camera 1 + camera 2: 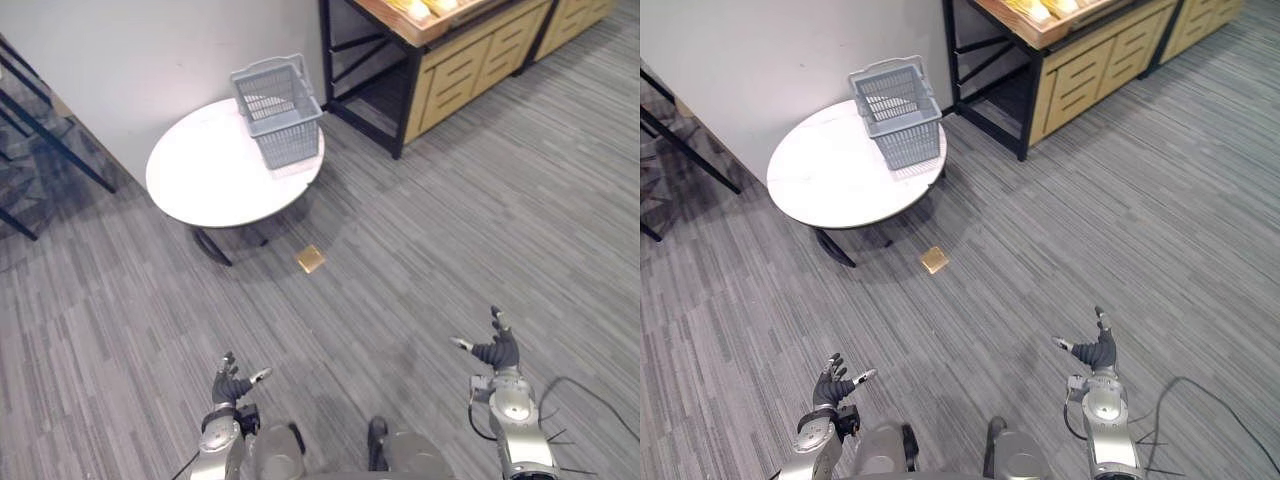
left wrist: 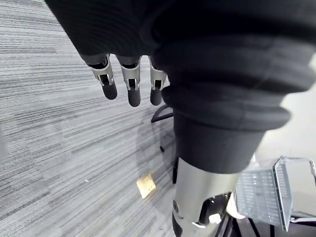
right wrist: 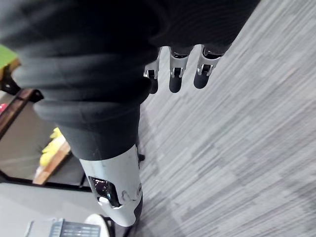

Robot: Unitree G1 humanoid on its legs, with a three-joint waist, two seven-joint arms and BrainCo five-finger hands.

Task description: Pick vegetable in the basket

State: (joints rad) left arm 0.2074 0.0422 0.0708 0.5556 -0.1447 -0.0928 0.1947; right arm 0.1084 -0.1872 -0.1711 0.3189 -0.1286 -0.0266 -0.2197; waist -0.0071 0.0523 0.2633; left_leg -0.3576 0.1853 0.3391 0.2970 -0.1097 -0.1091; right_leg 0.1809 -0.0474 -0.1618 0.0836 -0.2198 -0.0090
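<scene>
L robot hand (image 1: 232, 385) & R robot hand (image 1: 497, 352) open, empty, low over floor (image 1: 450, 220); basket (image 1: 278, 112) on table (image 1: 200, 175).

Far ahead of my right hand (image 1: 497, 350), the wooden shelf (image 1: 432, 30) is cut off by the view's top edge, and the yellow things (image 1: 412, 8) on it are too small to name. Ahead of my left hand (image 1: 232, 385) lies a tan square (image 1: 310, 259) I cannot identify, and the basket (image 1: 278, 110) hides part of its own inside
</scene>
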